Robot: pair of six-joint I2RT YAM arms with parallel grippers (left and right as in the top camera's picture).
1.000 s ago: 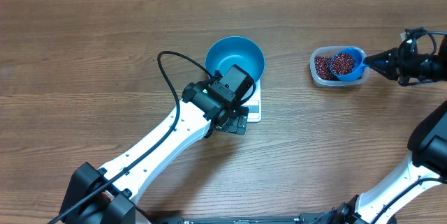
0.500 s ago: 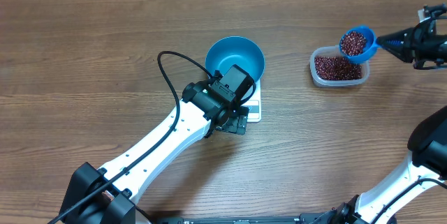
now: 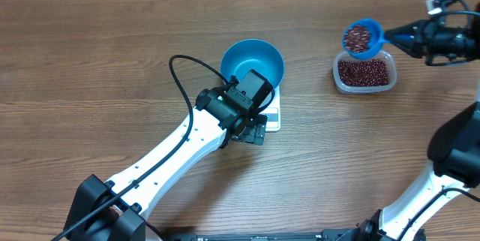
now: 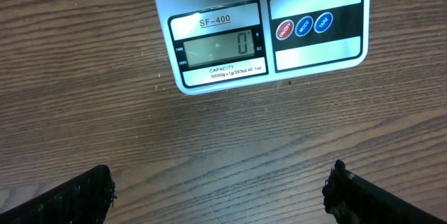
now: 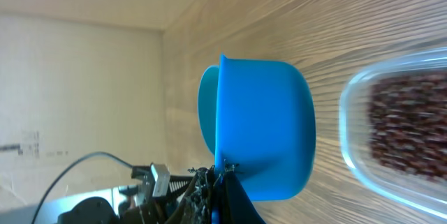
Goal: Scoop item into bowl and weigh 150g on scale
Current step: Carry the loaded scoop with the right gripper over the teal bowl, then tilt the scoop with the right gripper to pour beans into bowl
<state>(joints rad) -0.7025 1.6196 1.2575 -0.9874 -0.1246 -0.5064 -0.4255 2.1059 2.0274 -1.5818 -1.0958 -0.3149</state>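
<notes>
The blue bowl [image 3: 252, 62] sits empty on the white scale [image 3: 274, 118]. My left gripper [image 3: 253, 130] hovers open over the table just in front of the scale [image 4: 265, 35], whose display reads 0; its fingertips [image 4: 98, 190] stand far apart with nothing between them. My right gripper [image 3: 409, 37] is shut on the handle of a small blue scoop [image 3: 361, 37] heaped with dark red beans, held above the far-left corner of the clear tub. More beans [image 3: 364, 71] lie in that tub. In the right wrist view the scoop [image 5: 262, 126] shows from behind and the jaws [image 5: 223, 182] pinch its handle.
The clear plastic tub [image 3: 337, 76] stands right of the bowl, about a hand's width away. The left arm's black cable [image 3: 178, 83] loops over the table to the left of the bowl. Bare wooden table [image 3: 112, 38] lies all around.
My right gripper has lifted the scoop, full of beans, out of the tub and carried it up and to the left. The left arm has not moved.
</notes>
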